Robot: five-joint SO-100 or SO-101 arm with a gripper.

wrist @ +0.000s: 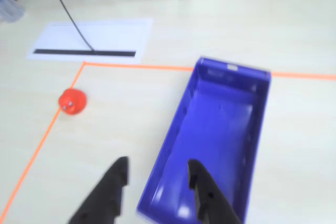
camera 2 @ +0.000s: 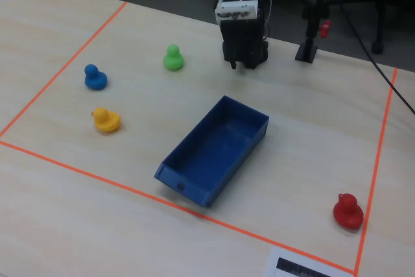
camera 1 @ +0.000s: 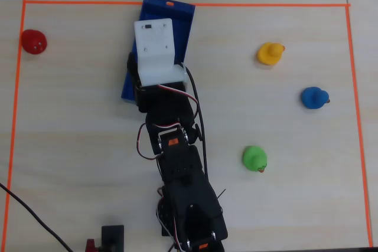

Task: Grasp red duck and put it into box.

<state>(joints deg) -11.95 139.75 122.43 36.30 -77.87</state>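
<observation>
The red duck [camera 1: 33,41] sits near the orange tape corner at the far left of the overhead view. It also shows in the wrist view [wrist: 71,102] and at the lower right of the fixed view [camera 2: 348,211]. The blue box [wrist: 231,69] lies open and empty; it also shows in the fixed view [camera 2: 194,192]. My gripper [wrist: 157,163] is open and empty. It hovers over the box's near left edge, well apart from the duck. In the overhead view the white wrist mount [camera 1: 155,51] hides the jaws.
A yellow duck [camera 1: 270,53], a blue duck [camera 1: 313,97] and a green duck [camera 1: 255,158] stand on the right of the overhead view. Orange tape [camera 1: 177,4] frames the work area. White paper with a black strip [wrist: 89,40] lies beyond the tape.
</observation>
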